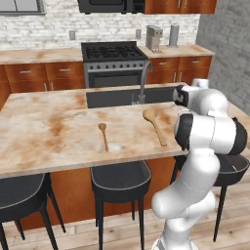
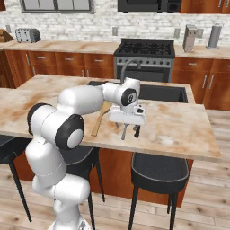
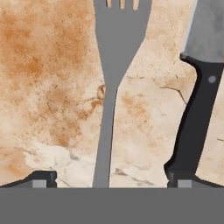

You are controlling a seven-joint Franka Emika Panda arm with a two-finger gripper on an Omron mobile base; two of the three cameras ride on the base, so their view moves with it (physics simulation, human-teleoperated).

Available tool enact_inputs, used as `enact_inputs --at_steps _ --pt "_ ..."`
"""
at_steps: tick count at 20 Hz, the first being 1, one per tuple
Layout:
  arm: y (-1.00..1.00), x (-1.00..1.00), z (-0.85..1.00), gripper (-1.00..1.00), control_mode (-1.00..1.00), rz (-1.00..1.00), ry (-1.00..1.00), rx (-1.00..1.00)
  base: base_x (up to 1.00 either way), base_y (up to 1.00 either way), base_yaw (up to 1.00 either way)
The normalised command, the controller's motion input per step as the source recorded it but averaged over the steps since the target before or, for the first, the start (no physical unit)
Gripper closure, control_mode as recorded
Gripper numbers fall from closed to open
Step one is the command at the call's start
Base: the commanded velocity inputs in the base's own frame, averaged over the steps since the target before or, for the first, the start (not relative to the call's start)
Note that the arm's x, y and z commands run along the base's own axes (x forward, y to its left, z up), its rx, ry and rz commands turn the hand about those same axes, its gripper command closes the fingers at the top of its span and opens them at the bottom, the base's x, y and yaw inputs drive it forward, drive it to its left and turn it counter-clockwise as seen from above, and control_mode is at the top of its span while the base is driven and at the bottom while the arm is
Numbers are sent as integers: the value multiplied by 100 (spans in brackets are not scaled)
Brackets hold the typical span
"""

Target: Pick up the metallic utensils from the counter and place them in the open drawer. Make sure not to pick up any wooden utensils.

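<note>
Directly beneath me, my gripper (image 3: 112,180) hangs over the counter (image 3: 48,87) with its two dark fingertips (image 3: 43,178) spread wide, holding nothing. A grey metal fork (image 3: 114,65) lies flat on the marble between them, its handle running away from the camera and its tines at the far end. Its long axis crosses the line between my fingertips, so a straight descent should let me close on the handle. Just beside it, near my other fingertip, lies a knife (image 3: 199,100) with a black handle and grey blade. Further out, two wooden spoons (image 1: 155,124) rest near the sink (image 1: 114,97).
</note>
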Motion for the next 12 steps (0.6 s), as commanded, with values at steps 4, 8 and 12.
enact_inputs --at_steps 4,8,12 --pt "22 0 0 -100 -100 0 0 0 0 0 0" --pt "4 3 -4 -100 -100 0 0 0 0 0 0" --pt "0 0 -26 -100 -100 0 0 0 0 0 0"
